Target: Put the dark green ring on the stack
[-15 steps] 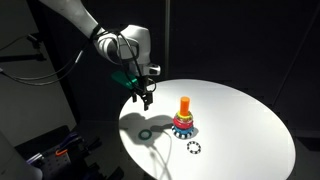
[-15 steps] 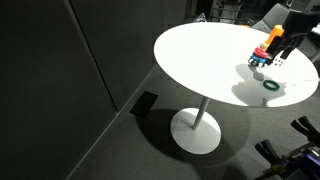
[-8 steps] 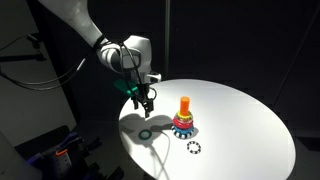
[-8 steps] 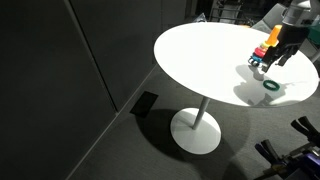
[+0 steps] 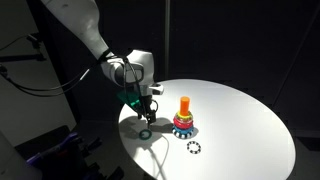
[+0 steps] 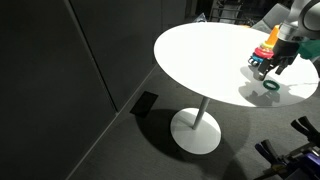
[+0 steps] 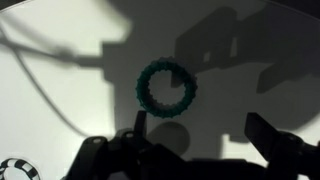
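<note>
The dark green ring (image 5: 146, 134) lies flat on the white round table (image 5: 240, 110); it also shows in an exterior view (image 6: 271, 86) and in the wrist view (image 7: 167, 87). The stack (image 5: 184, 119), an orange peg on red, yellow and blue rings, stands near the table's middle, also in an exterior view (image 6: 262, 53). My gripper (image 5: 146, 117) hangs open just above the ring, a little apart from it; it also shows in an exterior view (image 6: 273, 70). In the wrist view its two fingers (image 7: 200, 135) are spread and empty, with the ring just beyond them.
A white-and-black checkered ring (image 5: 194, 148) lies on the table in front of the stack, and a corner of it shows in the wrist view (image 7: 14, 168). The table stands on a single pedestal (image 6: 197, 128). Dark walls surround it.
My gripper has come down and moved towards the dark green ring, from well above the table to just over it. The ring and the stack have not moved.
</note>
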You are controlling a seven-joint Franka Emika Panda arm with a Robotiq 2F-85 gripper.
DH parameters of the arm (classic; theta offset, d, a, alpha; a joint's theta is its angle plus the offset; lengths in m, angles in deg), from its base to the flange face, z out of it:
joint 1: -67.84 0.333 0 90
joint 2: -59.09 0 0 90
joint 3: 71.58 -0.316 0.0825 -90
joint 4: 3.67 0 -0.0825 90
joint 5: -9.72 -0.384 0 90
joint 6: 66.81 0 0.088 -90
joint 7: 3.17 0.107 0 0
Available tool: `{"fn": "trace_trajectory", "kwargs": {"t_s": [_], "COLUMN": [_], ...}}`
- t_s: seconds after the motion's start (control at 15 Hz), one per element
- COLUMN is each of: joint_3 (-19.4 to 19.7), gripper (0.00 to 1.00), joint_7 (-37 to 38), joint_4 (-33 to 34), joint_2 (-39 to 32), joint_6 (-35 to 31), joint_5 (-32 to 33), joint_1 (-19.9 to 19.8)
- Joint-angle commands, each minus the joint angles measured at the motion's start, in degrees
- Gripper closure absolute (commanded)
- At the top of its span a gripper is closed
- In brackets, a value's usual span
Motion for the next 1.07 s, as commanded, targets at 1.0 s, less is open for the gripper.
{"fn": "trace_trajectory", "kwargs": {"t_s": [1.0], "joint_3": [2.90], "gripper": [0.00], "joint_7": [3.53], "joint_4": [-2.90], "joint_2": [-4.02], "joint_6": [-10.26], "joint_5": [1.89], "joint_1": [0.16]}}
